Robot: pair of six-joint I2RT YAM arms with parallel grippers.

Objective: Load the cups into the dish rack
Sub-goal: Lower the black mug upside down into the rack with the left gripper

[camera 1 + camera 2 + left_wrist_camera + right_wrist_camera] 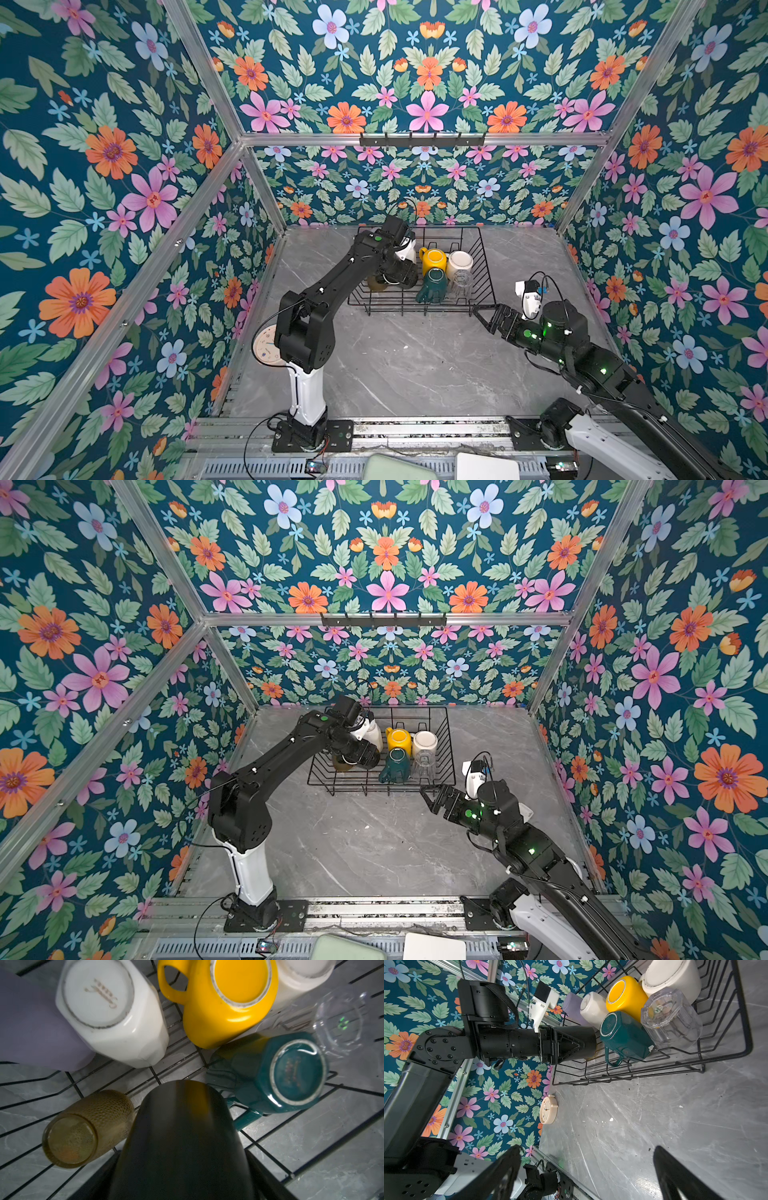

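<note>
Left pincer [579,1043] clamped wide on black mug [182,1136], inverted inside dish rack [485,266] between amber glass [83,1130] and dark-green mug [286,1072]; right pincer [482,312] agape, empty, near rack corner. Mug judged rigid, fairly heavy, slick, chippable; best held across its body. Neighbours crowd both sides; alarm clock [548,1109] stands well apart on table [415,374]

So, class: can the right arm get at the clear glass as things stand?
Probably yes: the right end effector, open and empty, is by the near right corner of the dish rack, where the clear glass sits upturned; only the wire wall intervenes.
</note>
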